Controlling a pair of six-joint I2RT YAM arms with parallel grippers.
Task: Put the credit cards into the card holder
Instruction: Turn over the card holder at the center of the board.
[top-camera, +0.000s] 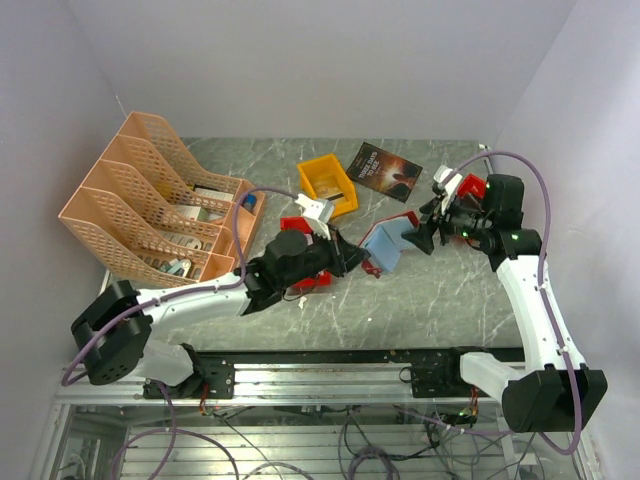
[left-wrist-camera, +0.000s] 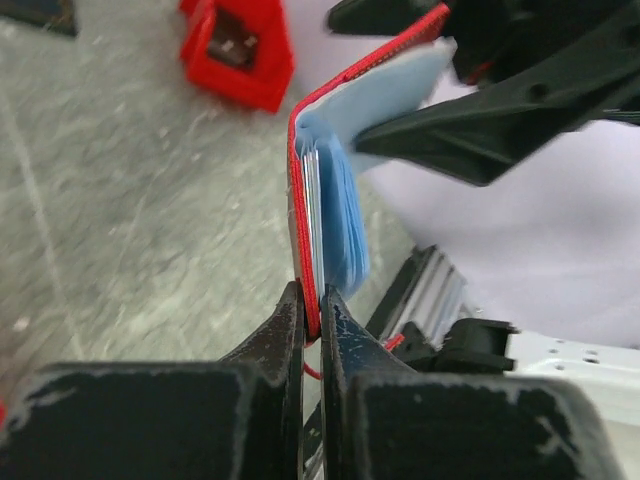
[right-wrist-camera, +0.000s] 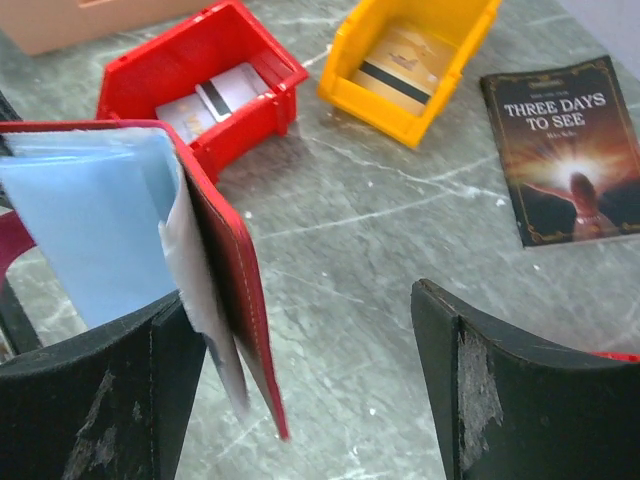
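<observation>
Card holder spread open between arms, apparently lifted off table. Left gripper pinched tight on its red edge; pale blue pockets fan out. Right gripper wide apart, gripping nothing, one finger just beside red cover. Beyond: credit cards in red bin, another in yellow bin. Step, likely: holder readied for loading. Next calls for thin-edge pinch on one card, then slide into pocket.

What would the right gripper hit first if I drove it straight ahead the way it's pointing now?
Probably the card holder: its red cover hangs right beside one finger of the right gripper. Between the open jaws lies only bare table, with the yellow bin beyond; depth is unclear.
</observation>
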